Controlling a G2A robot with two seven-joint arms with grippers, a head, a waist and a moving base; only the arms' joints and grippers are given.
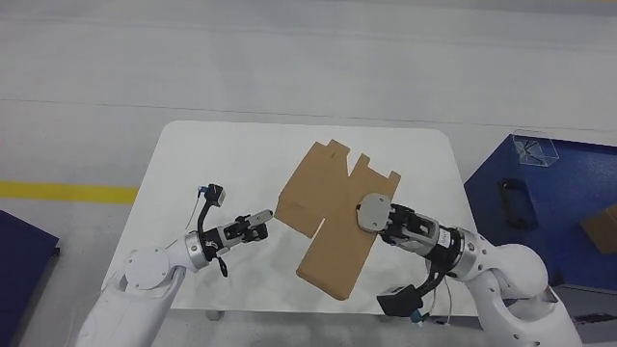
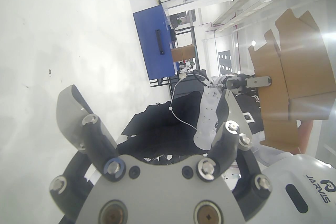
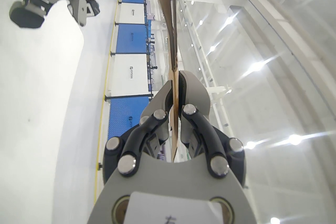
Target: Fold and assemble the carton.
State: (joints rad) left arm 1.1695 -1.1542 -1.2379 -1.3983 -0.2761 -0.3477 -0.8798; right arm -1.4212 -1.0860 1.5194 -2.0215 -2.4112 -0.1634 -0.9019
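A flat brown carton [image 1: 333, 217] is held above the white table [image 1: 193, 164], its flaps pointing toward the far side. My right gripper [image 1: 370, 214] is shut on the carton at its right edge; in the right wrist view the carton [image 3: 172, 25] runs edge-on between the fingers [image 3: 193, 88] of that gripper [image 3: 175, 78]. My left gripper [image 1: 262, 219] hovers just left of the carton's near-left edge, not touching it. In the left wrist view its fingers [image 2: 76, 104] stand open with nothing between them, and the carton [image 2: 294, 72] shows farther off.
A blue cabinet [image 1: 545, 207] stands right of the table with a clear plastic box [image 1: 535, 146] on top. The table's rounded far corners lie away from both arms. A yellow floor line [image 1: 58, 191] runs at the left.
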